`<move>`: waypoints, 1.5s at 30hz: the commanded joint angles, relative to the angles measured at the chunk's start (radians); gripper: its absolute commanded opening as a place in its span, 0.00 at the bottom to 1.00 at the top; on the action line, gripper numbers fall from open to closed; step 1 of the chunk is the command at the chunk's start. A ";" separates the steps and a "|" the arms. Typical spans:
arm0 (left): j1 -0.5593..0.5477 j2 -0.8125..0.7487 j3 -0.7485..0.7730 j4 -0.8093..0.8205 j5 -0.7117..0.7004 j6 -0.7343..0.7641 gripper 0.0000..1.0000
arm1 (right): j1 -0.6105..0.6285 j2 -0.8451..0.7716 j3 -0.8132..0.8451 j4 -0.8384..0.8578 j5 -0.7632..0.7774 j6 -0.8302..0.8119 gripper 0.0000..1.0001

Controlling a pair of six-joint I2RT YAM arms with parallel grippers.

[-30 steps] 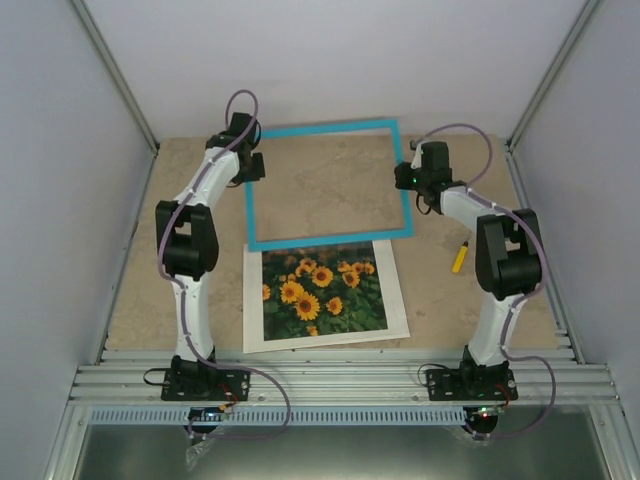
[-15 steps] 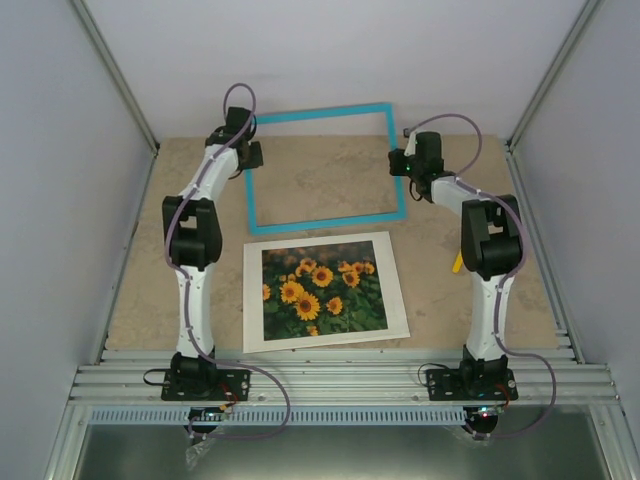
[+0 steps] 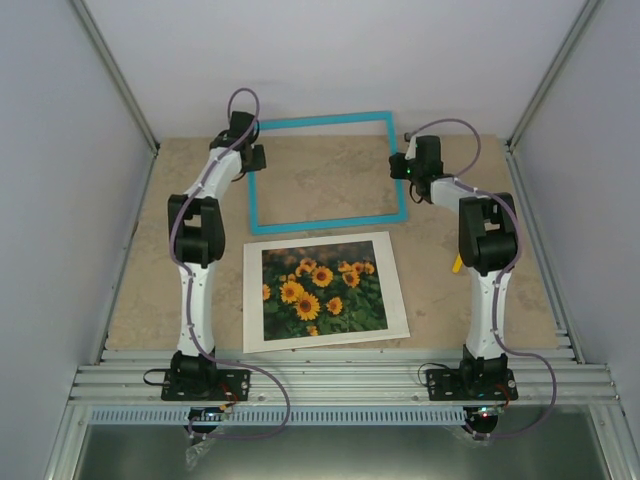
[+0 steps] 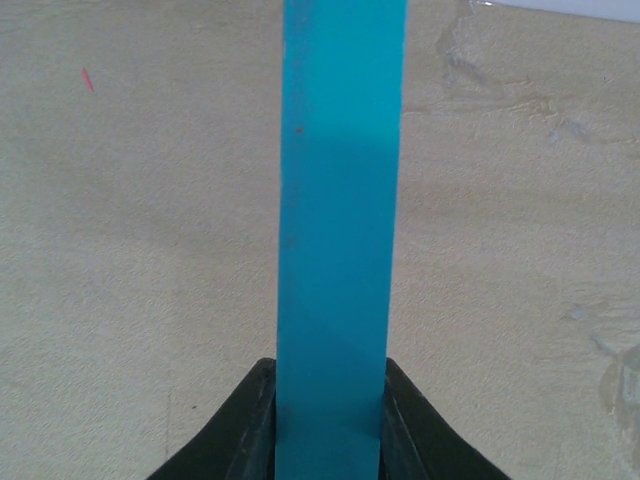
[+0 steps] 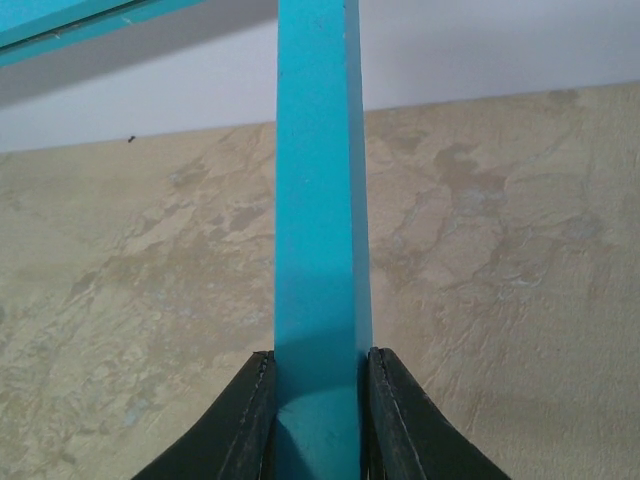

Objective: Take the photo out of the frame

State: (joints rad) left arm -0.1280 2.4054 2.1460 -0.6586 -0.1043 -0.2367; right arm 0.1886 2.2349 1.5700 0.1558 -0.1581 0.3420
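left gripper (image 3: 250,160) and right gripper (image 3: 402,168) seemingly clamp the frame (image 3: 325,121); the photo (image 3: 322,288) lies apart, nearer.

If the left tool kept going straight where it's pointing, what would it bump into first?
The left tool is shut on the frame, so that would move along with it. Past the frame only the table shows, so it would probably hit the table first; depth is unclear.

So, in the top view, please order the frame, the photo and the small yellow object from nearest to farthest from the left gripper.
1. The frame: gripped by the left gripper on its left bar.
2. The photo: lying flat on the near side of the frame, in the centre.
3. The small yellow object: far right, beside the right arm.
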 commanded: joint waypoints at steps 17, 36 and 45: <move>0.015 0.116 0.020 0.152 0.147 -0.153 0.42 | -0.028 0.096 0.002 0.021 -0.129 0.091 0.21; 0.017 -0.230 -0.370 0.235 0.196 -0.289 0.76 | -0.051 -0.190 -0.185 -0.098 -0.119 0.099 0.47; -0.046 -0.585 -0.823 0.290 0.142 -0.384 0.83 | -0.015 -0.447 -0.503 -0.135 -0.167 0.138 0.56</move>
State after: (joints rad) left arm -0.1329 1.9343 1.4616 -0.3985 0.0715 -0.5640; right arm 0.1535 1.8664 1.1751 0.0658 -0.2920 0.4644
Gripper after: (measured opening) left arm 0.821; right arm 0.545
